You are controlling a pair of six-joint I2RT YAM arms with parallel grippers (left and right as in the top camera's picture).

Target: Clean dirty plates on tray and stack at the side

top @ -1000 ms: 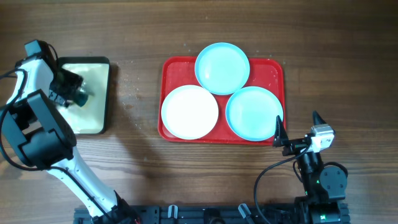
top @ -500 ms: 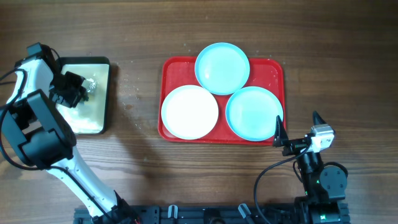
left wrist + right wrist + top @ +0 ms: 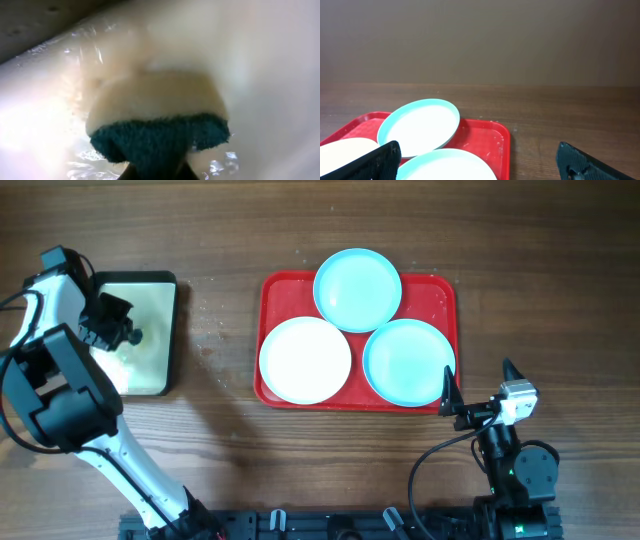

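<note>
Green sponge (image 3: pixel 160 137) has slid nearer along cream tray (image 3: pixel 155 370)

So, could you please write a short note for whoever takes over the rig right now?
Left hand: over the cream tray, apparently shut on the sponge, which sits against the tray's wet surface.
Right hand: open and empty, off the near right corner of the red tray.
Plates: all three are on the red tray, the white plate at left, the right blue plate beside it and the back blue plate overlapping the far rim.
Done: sponge in hand; nothing stacked.
Left: wipe each plate, then stack them beside the tray.
</note>
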